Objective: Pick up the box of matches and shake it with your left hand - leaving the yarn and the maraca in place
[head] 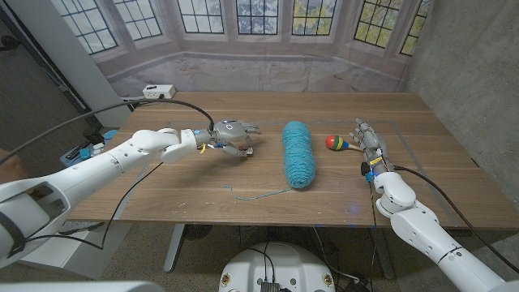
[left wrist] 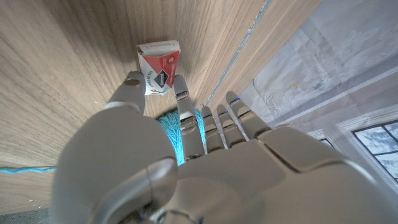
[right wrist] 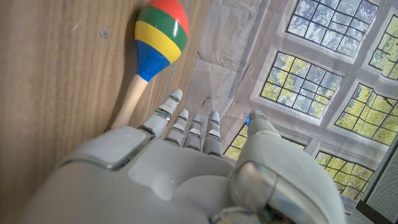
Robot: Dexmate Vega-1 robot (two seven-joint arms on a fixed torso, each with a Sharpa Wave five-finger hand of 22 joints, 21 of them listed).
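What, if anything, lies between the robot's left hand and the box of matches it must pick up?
Nothing visible does. In the left wrist view the left hand reaches over bare table with its fingertips at the box of matches. The yarn and the maraca lie off to the hand's right.

- The table (head: 243, 174) is showing a wood-grain top with a smooth, low-sheen finish.
- The box of matches (left wrist: 159, 65) is appearing as printed card, red and white, slightly glossy.
- The yarn (head: 298, 152) is presenting as a soft, fuzzy teal fibre skein, matt; one loose strand is lying on the wood.
- The maraca (right wrist: 155, 46) is showing a glossy painted head in red, yellow, green and blue bands, on a plain pale wooden handle.
- The left hand (head: 233, 136) is showing smooth grey casing with a satin sheen.
- The right hand (right wrist: 186, 174) is showing pale, smooth hard shells, semi-matt, with metallic-looking finger segments.
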